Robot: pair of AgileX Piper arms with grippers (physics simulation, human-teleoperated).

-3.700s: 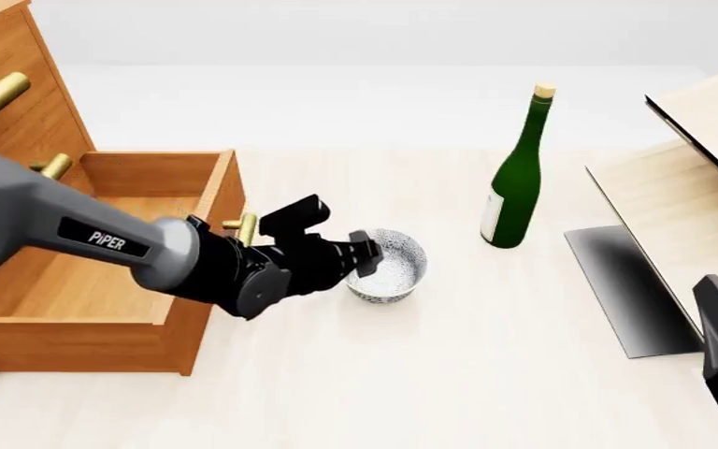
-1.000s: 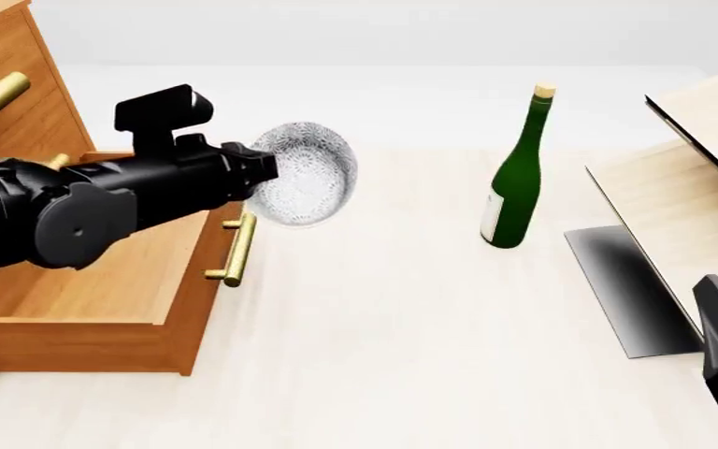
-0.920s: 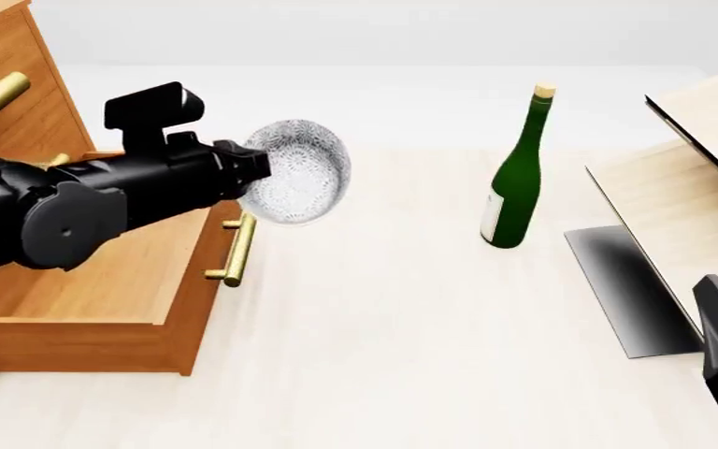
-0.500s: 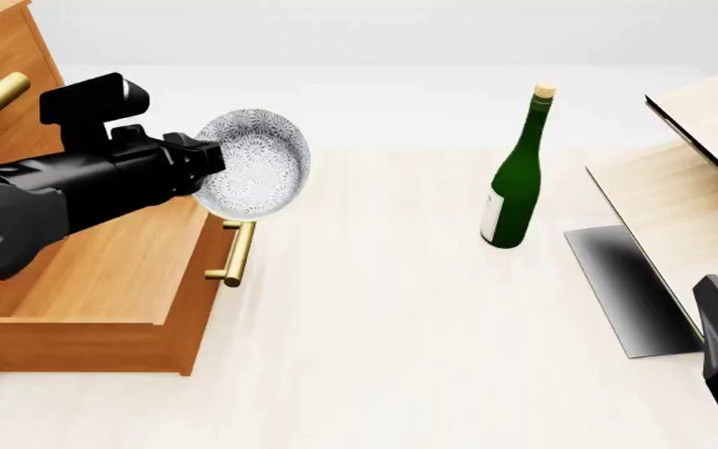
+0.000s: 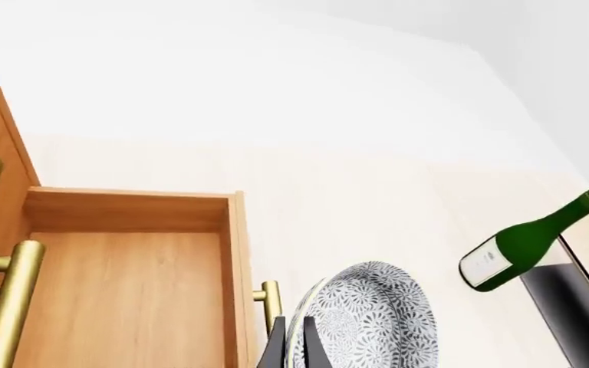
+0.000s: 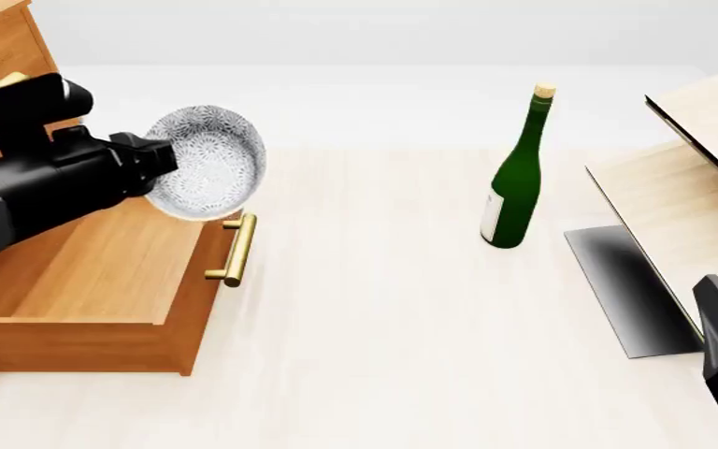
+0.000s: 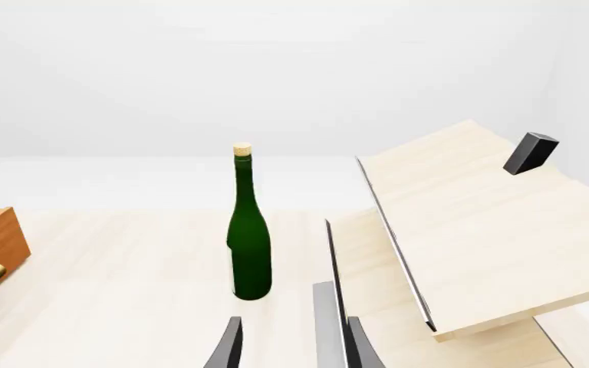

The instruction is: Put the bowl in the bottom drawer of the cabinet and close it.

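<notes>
Gripping the bowl [image 6: 207, 161] by its rim, the left hand [image 6: 147, 166] holds it in the air, tipped on edge so that its speckled inside faces out over the desk [image 6: 396, 327]. In the front view the bowl sits above the far right corner of the bottom drawer [image 6: 97, 281], partly over the drawer's front panel and its brass handle [image 6: 235, 251], and touches neither. The drawer is pulled out from the cabinet [image 6: 4, 56], its wooden floor bare. From the left wrist view the two dark fingers [image 5: 277, 349] pinch the bowl's [image 5: 371, 318] rim between them, with the open drawer [image 5: 120, 291] below and to one side, and an upper drawer's brass handle [image 5: 3, 307] close by. A green bottle [image 6: 518, 178] stands upright on the desk, well apart from the bowl. Farther right is a pale wood structure [image 6: 696, 187] with a black panel [image 6: 621, 290]. The right hand [image 7: 292, 341] hangs near the front right edge of the desk (only its dark body shows in the front view), its fingers parted and holding nothing, pointed toward the bottle [image 7: 245, 230].
</notes>
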